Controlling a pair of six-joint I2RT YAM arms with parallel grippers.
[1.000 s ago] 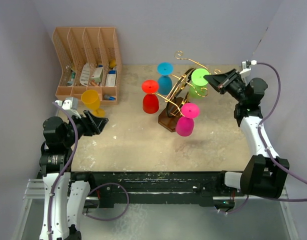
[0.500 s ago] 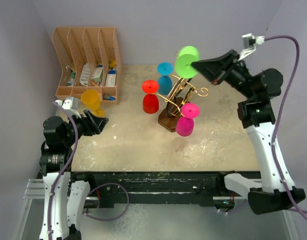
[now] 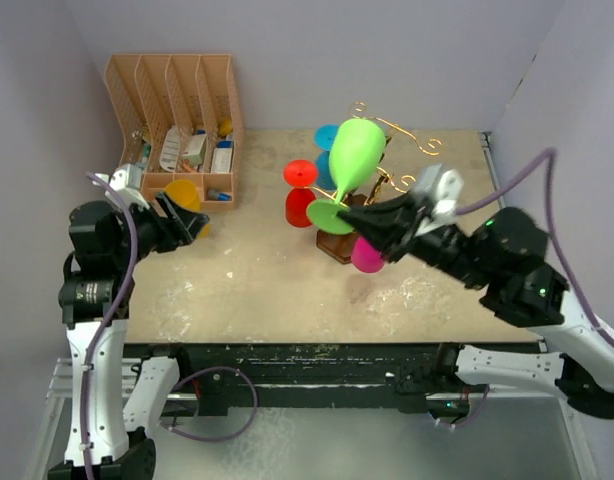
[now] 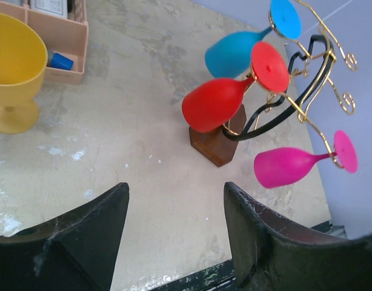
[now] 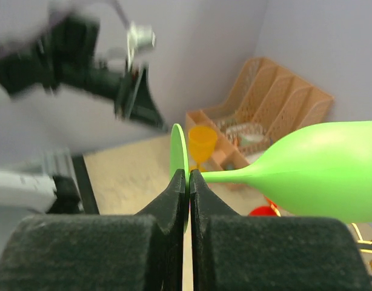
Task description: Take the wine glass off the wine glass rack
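Centre of the top view: the right gripper is clamped on the flat foot of the lime-green plastic wine glass, which is held tilted, off the arms of the gold wire rack with a dark wooden base. At the left edge, the left gripper has its fingers apart near a yellow plastic goblet.

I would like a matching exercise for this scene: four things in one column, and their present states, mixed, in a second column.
1 green wine glass
2 yellow glass
3 pink glass
4 left gripper

A stands on the table
B jaws open, empty
C foot between jaws of the right gripper
D hangs on the rack

Pairs: 1-C, 2-A, 3-D, 4-B
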